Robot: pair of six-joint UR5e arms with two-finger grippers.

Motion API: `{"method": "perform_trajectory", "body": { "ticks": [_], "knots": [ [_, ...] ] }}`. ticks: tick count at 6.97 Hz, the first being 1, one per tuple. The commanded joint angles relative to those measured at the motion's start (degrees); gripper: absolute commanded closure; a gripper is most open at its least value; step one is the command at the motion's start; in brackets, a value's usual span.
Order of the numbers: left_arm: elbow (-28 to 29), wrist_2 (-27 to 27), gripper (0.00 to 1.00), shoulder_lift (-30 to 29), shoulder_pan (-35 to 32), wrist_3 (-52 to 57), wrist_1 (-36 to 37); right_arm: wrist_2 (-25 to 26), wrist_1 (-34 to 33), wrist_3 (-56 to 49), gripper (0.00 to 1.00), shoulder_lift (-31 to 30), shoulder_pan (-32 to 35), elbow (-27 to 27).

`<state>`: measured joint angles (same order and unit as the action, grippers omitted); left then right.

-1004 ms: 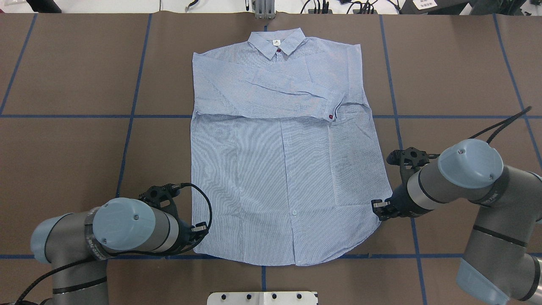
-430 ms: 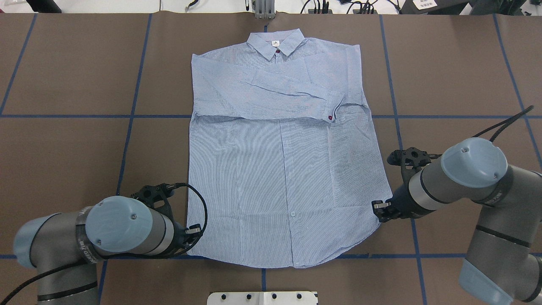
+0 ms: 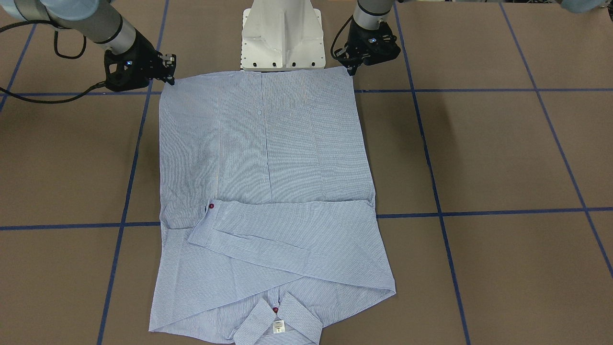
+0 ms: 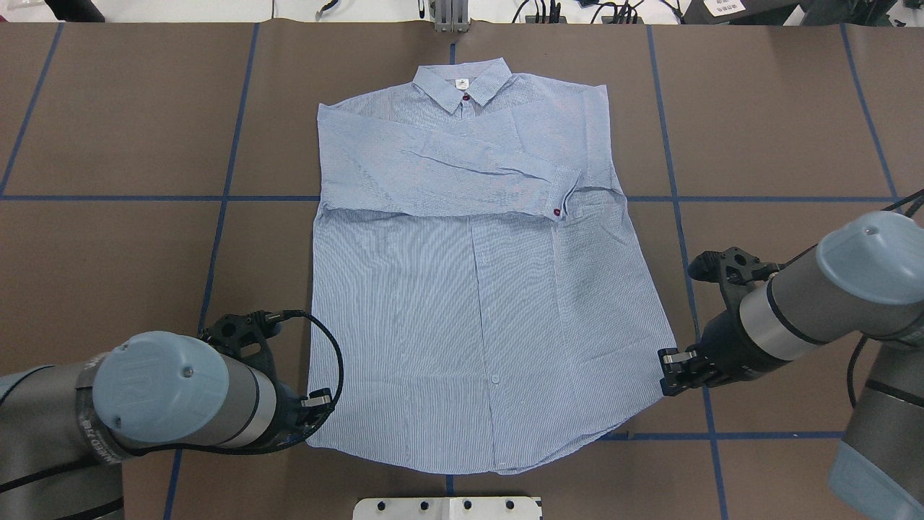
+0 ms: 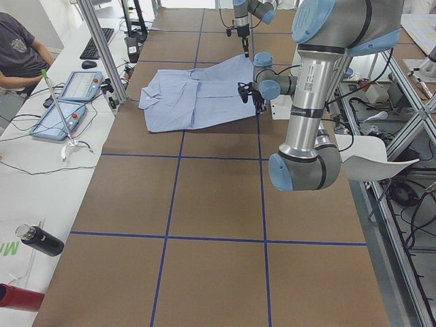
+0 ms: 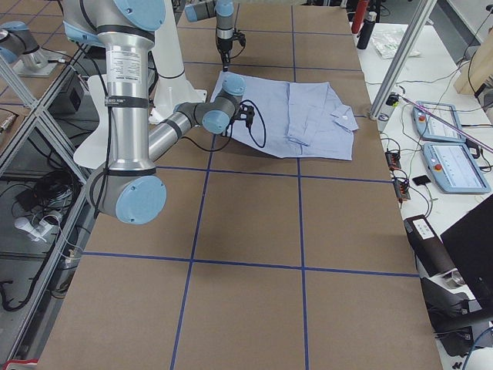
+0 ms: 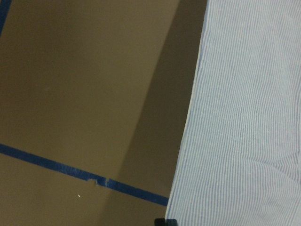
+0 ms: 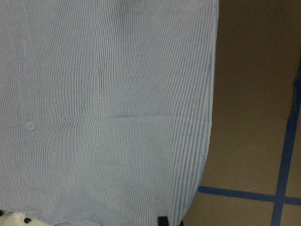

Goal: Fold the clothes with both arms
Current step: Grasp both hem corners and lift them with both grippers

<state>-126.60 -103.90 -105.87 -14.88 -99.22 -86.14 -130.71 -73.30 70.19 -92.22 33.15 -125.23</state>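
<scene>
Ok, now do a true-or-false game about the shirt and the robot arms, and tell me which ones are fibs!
1. The shirt has its collar at the end far from the robot. True.
2. A sleeve is folded across the chest. True.
3. The shirt is bright red. False: it is light blue with thin white stripes.
4. Both grippers are up by the collar. False: the left gripper and the right gripper are each at a bottom corner of the shirt, near the robot.
5. The tape lines on the table are blue. True.
</scene>
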Motion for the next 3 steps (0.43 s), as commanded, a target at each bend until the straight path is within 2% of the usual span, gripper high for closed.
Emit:
{"method": "perform_trajectory", "body": {
  "ticks": [1, 3],
  "knots": [
    [-4.42, -1.57, 1.0, 0.23, 3.34, 0.08, 4.37, -6.63, 0.27, 0.03, 1.0, -4.97, 0.6, -5.01],
    [-11.61, -1.74, 1.0, 0.14, 8.18, -0.01, 12.62, -12.96, 0.44, 0.03, 1.0, -6.73, 0.08, -5.37]
  ]
}}
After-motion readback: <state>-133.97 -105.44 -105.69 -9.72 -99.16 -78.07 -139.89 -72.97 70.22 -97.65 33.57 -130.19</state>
